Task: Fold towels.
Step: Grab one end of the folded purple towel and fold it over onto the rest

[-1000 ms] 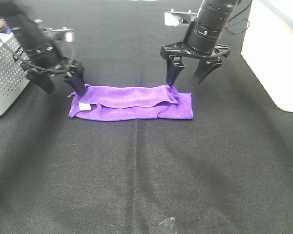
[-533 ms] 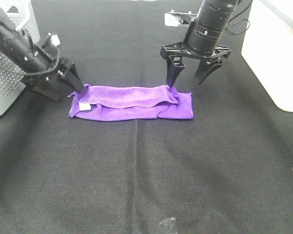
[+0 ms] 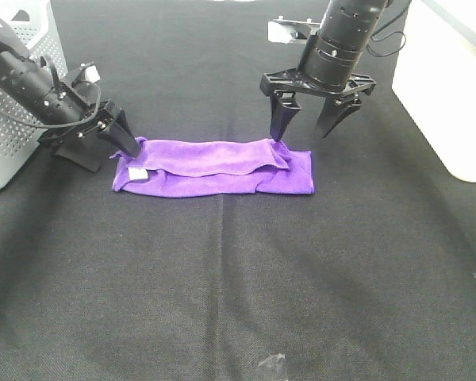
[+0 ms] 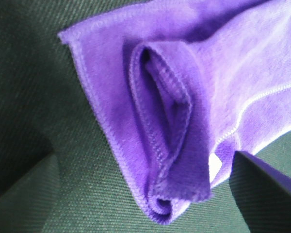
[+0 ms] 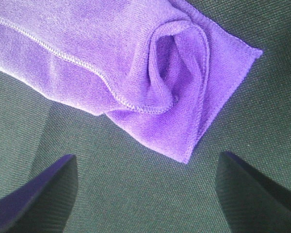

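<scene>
From the high camera, the purple towel [image 3: 214, 168] lies on the black table cover [image 3: 238, 278], folded into a long strip. Its small white tag [image 3: 135, 172] is near its left end. The left gripper [image 3: 107, 152] leans low at that end with its fingers spread and one tip right at the towel's far corner. The right gripper [image 3: 303, 128] stands upright over the towel's far right corner, also spread wide, one tip at the towel's edge. A grey perforated basket [image 3: 4, 151] sits left of the towel, a white box [image 3: 444, 87] well to its right.

At the left wrist, the towel's layered end [image 4: 174, 121] curls open. One dark finger [image 4: 271, 184] is just beside it, gripping nothing.

At the right wrist, both fingers [image 5: 34, 194] stand apart, clear of the towel's corner [image 5: 184, 97].
</scene>
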Robot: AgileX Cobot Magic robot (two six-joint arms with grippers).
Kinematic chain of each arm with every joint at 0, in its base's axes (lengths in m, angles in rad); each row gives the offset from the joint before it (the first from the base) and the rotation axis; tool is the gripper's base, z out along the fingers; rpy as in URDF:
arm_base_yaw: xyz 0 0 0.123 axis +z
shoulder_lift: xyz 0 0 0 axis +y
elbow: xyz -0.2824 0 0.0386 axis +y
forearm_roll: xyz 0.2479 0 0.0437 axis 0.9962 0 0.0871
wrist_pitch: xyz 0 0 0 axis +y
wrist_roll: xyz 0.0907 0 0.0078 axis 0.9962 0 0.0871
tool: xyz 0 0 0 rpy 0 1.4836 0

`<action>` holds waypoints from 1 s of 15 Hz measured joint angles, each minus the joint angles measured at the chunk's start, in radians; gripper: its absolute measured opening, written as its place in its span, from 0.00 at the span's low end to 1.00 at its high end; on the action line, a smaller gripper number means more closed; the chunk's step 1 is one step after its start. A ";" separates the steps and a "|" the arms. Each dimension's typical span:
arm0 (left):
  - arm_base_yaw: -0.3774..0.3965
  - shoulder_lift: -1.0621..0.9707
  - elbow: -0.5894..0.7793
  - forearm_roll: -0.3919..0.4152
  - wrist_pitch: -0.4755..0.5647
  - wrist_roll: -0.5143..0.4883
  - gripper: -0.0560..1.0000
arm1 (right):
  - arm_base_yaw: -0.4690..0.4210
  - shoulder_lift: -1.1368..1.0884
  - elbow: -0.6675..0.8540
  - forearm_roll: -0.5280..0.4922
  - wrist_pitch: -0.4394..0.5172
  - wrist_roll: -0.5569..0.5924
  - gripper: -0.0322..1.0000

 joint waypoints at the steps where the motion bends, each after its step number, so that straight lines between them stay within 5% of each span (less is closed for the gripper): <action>1: 0.000 0.001 -0.001 -0.003 0.001 0.000 0.89 | 0.000 0.000 0.000 0.000 0.000 0.000 0.75; 10: -0.114 0.047 -0.037 -0.072 -0.015 -0.003 0.79 | 0.000 -0.006 0.000 0.011 0.000 0.006 0.75; 14: -0.129 0.067 -0.049 -0.050 -0.014 -0.003 0.44 | 0.000 -0.077 0.000 0.007 0.001 0.007 0.75; 15: -0.134 0.077 -0.082 0.011 0.017 -0.019 0.25 | 0.000 -0.086 0.000 0.006 0.001 0.007 0.75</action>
